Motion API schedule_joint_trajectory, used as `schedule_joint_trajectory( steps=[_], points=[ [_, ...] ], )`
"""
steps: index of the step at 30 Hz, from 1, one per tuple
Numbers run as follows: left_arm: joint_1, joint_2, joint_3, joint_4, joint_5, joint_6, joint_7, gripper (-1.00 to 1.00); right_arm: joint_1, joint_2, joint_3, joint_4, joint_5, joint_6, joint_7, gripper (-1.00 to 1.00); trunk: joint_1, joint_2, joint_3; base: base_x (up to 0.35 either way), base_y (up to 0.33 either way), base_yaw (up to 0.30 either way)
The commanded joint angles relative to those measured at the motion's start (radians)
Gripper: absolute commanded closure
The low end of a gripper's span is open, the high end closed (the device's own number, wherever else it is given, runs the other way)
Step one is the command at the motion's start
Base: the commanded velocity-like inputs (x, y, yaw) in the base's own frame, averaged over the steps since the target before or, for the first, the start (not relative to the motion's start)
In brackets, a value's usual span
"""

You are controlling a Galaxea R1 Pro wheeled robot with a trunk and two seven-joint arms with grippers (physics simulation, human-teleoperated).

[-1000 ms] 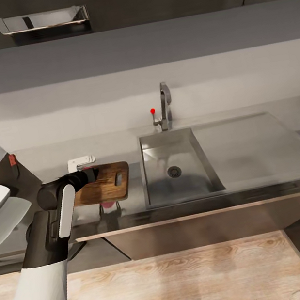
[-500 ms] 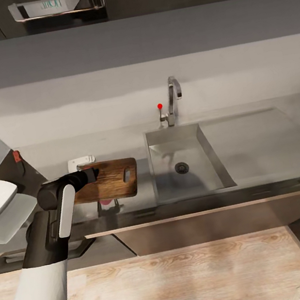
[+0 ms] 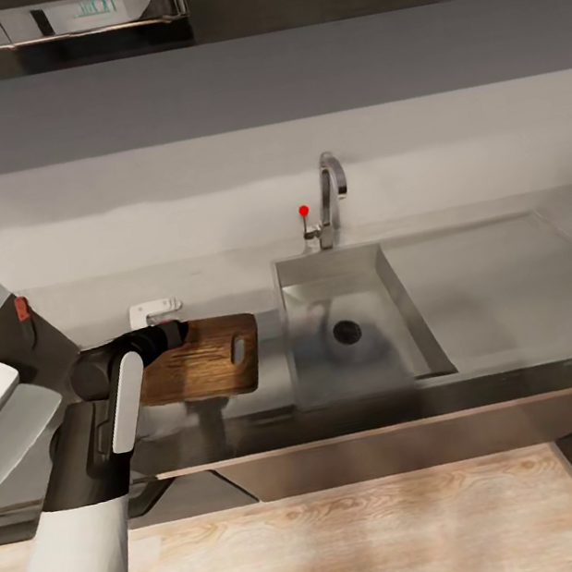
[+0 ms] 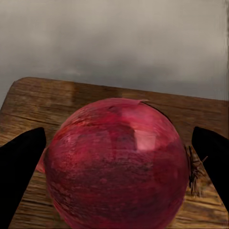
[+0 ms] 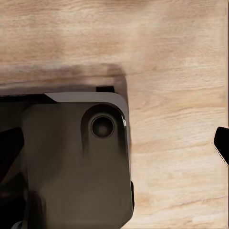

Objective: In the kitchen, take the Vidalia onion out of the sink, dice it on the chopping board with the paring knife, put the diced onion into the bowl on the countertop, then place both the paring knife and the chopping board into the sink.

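- No text, label, brand, number or sign can be read in any of the views.
- The glossy silver panel [image 3: 83, 14] set in the dark upper cabinets, in the head view, carries a few greenish marks near its middle; they are too blurred to tell whether they are characters.
- The small white rectangular object [image 3: 154, 307] on the grey metallic countertop [image 3: 182, 281], behind the brown wooden chopping board [image 3: 205, 357], has dark spots on its top; no characters can be made out there.
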Motion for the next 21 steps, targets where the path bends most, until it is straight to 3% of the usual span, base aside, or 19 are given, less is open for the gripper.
schedule_joint_trajectory(
  steps=[1, 12, 21],
  points=[
    [-0.001, 0.001, -0.002, 0.000, 0.010, 0.003, 0.010, 1.00, -0.001, 0.000, -0.007, 0.001, 0.011, -0.003, -0.005, -1.00, 0.001, -0.002, -0.001, 0.153, -0.117, 0.000],
    [-0.001, 0.001, -0.002, 0.022, 0.010, 0.003, 0.009, 1.00, -0.001, 0.002, -0.007, 0.000, 0.011, -0.003, -0.005, -1.00, 0.001, -0.002, -0.001, 0.015, -0.018, 0.000],
    [-0.001, 0.001, -0.002, 0.023, 0.010, 0.003, 0.009, 1.00, -0.001, 0.003, -0.006, 0.000, 0.012, -0.003, -0.005, -1.00, 0.001, -0.002, -0.001, -0.185, 0.000, 0.000]
  ],
)
